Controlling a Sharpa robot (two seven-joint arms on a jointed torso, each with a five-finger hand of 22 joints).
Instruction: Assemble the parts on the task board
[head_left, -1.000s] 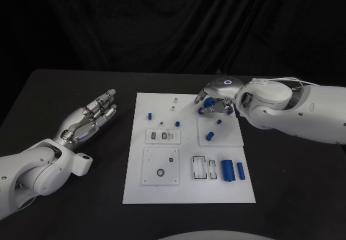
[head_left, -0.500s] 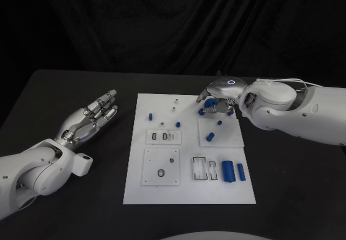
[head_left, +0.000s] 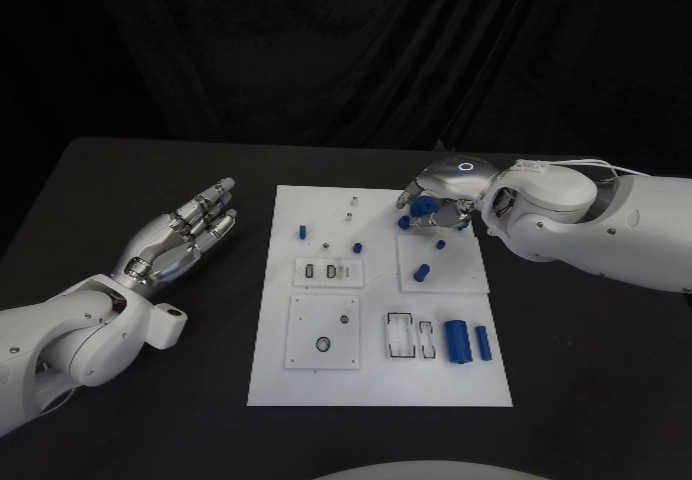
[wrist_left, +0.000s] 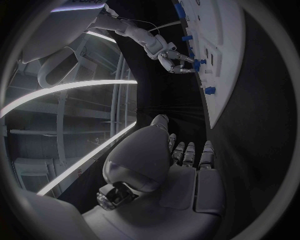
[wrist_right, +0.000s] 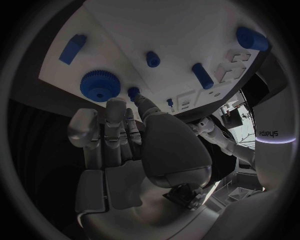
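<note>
A black table (head_left: 606, 350) carries everything. Lying flat in its middle is the task board (head_left: 378, 385), a long white plate with its short edge toward the robot. Dark tabletop shows along both long sides of the board and past its far end.

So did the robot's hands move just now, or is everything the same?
Only a little. The right hand crept slightly to the right over the far corner of the task board, by the blue gear. Whether its fingers hold anything is hard to tell. The left hand stayed open beside the board, and the blue parts stayed where they were.
</note>
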